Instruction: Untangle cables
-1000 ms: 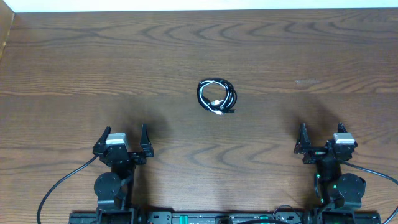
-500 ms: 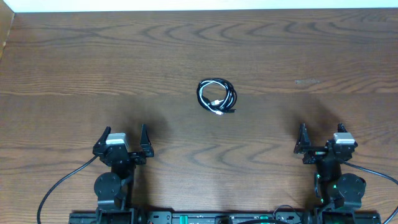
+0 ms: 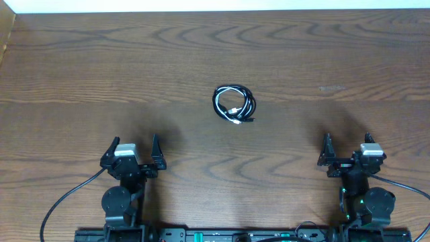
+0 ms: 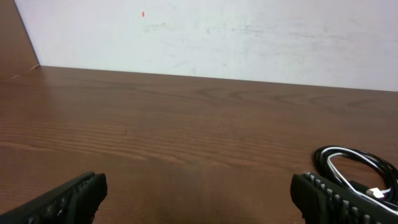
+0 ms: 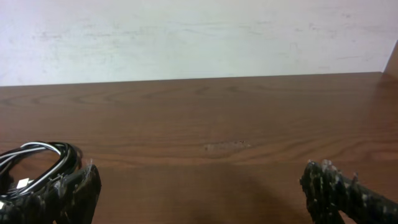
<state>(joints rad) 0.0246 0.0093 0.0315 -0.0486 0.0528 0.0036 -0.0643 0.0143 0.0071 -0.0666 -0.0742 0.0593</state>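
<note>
Both arms sit folded low at the near edge of the wooden surface (image 3: 201, 54), well apart from each other, their wrists facing the far side. The left claw (image 3: 133, 146) stands wide open with nothing between its fingers (image 4: 68, 198). The right claw (image 3: 347, 150) is also spread wide and holds nothing; its dark fingertips (image 5: 339, 186) show at the bottom corners of its own camera view.

The cables (image 3: 234, 105) lie in one small coil near the middle of the surface, ahead of both claws and roughly between them, well apart from each. The black cable (image 3: 216, 101) forms the outer loops and the white cable (image 3: 232, 111) runs along and inside them, the two wound together. A small white plug end (image 4: 375, 193) lies within the coil. From the left wrist the coil shows at lower right; from the right wrist it shows at lower left, partly behind a finger. A white wall (image 5: 186, 37) rises behind the far edge.
</note>
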